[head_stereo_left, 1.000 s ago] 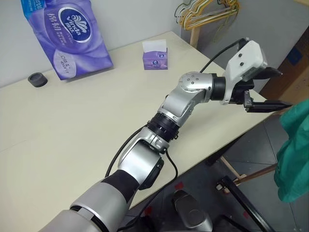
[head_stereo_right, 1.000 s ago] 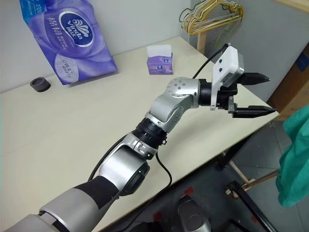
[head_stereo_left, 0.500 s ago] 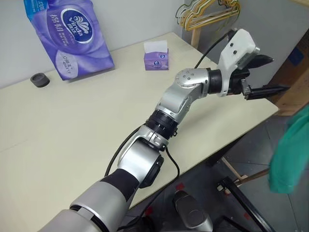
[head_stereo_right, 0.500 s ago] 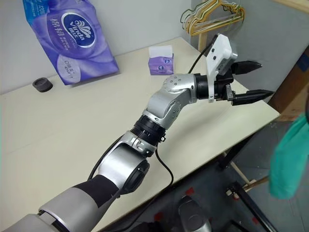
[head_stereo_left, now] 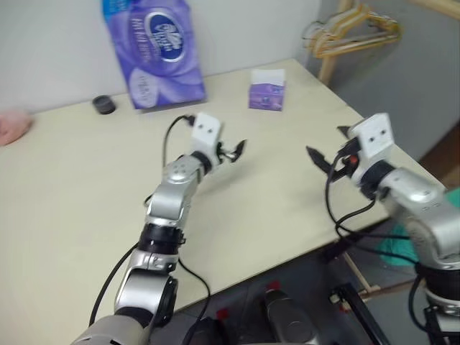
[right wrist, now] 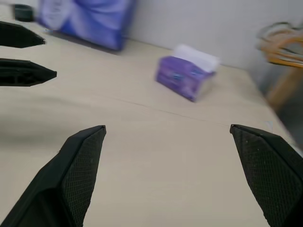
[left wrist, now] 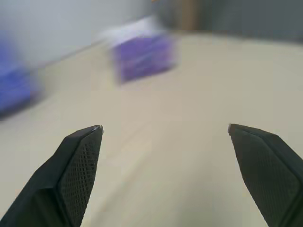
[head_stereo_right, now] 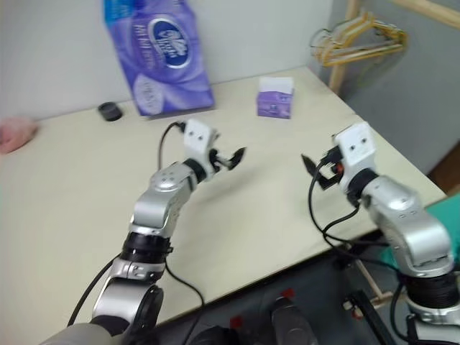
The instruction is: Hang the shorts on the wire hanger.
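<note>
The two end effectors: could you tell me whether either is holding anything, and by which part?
Nothing is held. The left end effector and the right end effector both stand open and empty above the table.

Both arms reach forward, level; left gripper (head_stereo_left: 236, 150) and right gripper (head_stereo_left: 325, 157) jaws wide apart, holding nothing.

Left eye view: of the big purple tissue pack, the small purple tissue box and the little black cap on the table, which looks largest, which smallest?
Largest to smallest:
1. Big purple tissue pack
2. Small purple tissue box
3. Little black cap
All three sit toward the table's far edge, so nearness hardly skews this.
</note>
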